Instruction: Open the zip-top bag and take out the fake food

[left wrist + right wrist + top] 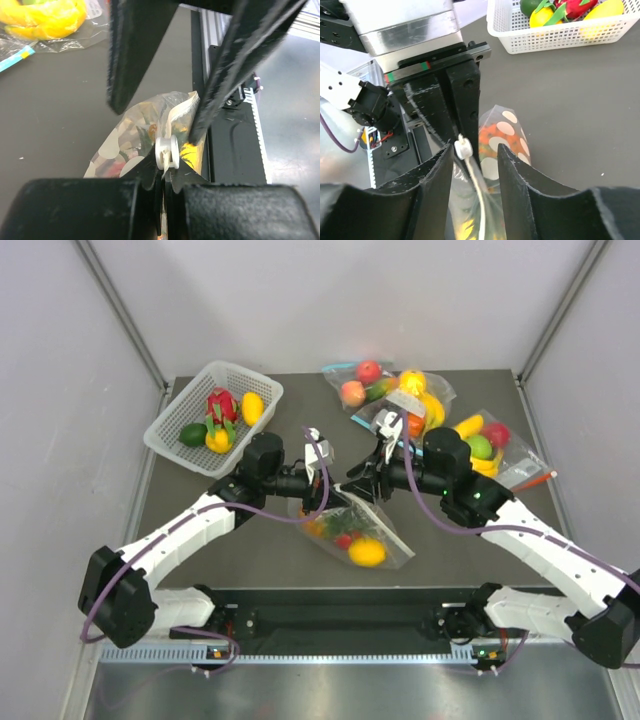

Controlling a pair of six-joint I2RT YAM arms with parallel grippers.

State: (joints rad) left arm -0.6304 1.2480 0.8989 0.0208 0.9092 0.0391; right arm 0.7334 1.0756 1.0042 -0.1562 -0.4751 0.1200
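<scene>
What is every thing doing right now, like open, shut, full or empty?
left gripper, shut on the zip-top bag top edge.
right gripper, open, jaws either side of the zip slider.
zip-top bag, top pinched, zip looks closed.
fake food, inside the bag.
basket, holding toy fruit.

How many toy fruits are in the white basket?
4: a green fruit at the left end, a yellow fruit beside it, the pink dragon fruit behind those, another yellow fruit at the back-right end. More may hide beneath.
</scene>
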